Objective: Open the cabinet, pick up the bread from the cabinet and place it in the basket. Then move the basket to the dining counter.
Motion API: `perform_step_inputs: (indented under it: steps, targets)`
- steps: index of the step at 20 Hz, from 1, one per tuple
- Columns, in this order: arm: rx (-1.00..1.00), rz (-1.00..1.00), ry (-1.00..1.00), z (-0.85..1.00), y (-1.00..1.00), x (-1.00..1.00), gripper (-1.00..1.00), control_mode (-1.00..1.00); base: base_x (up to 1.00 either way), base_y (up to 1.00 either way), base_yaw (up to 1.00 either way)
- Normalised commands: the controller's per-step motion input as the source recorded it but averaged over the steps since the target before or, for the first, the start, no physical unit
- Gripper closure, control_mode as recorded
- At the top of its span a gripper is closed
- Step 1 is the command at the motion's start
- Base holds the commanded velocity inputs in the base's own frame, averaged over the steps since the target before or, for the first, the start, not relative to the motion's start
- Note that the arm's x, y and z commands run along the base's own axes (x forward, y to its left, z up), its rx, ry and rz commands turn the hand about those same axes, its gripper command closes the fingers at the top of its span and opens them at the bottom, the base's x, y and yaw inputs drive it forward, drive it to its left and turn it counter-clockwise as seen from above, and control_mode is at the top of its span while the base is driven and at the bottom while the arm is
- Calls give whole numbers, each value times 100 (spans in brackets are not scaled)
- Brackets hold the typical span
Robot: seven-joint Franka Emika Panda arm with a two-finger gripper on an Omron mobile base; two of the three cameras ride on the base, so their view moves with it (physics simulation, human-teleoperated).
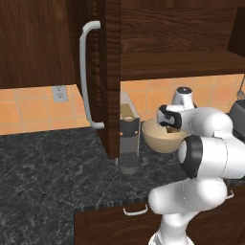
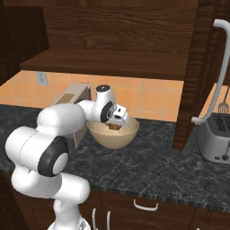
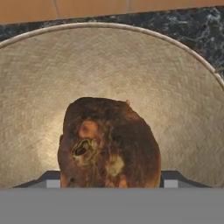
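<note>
The bread (image 3: pixel 109 144), a dark brown lump, sits between my gripper's (image 3: pixel 109 181) two fingertips (image 3: pixel 49 180). My gripper (image 2: pixel 116 125) is shut on the bread (image 2: pixel 115 127) and points down into the round tan basket (image 2: pixel 112 137), just above its woven inside (image 3: pixel 175 87). In the left base view the basket (image 1: pixel 158 139) stands on the black counter, partly behind my arm. The cabinet doors (image 1: pixel 112 72) (image 2: pixel 197 67) hang open, showing a bare shelf (image 2: pixel 112 60). The dining counter is out of view.
A coffee machine (image 1: pixel 128 139) stands just left of the basket, under the open door's edge. A toaster (image 2: pixel 215 139) sits to the right, behind the other door's long handle (image 2: pixel 219 67). Drawers (image 1: pixel 135 210) run below the black granite counter (image 1: pixel 48 162).
</note>
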Motion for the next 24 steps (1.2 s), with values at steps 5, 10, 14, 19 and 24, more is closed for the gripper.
perform_step_inputs:
  steps: [5,10,14,19,24]
  targets:
    - [3,0,0,-42,2,1,100,-100,0,0,0]
    - [1,0,0,-20,15,15,100,-100,0,0,0]
    - [0,0,0,-11,7,32,100,-100,0,0,0]
    - [0,2,0,-17,0,25,100,-100,0,0,0]
    - [0,2,0,-13,0,13,-100,-100,0,0,0]
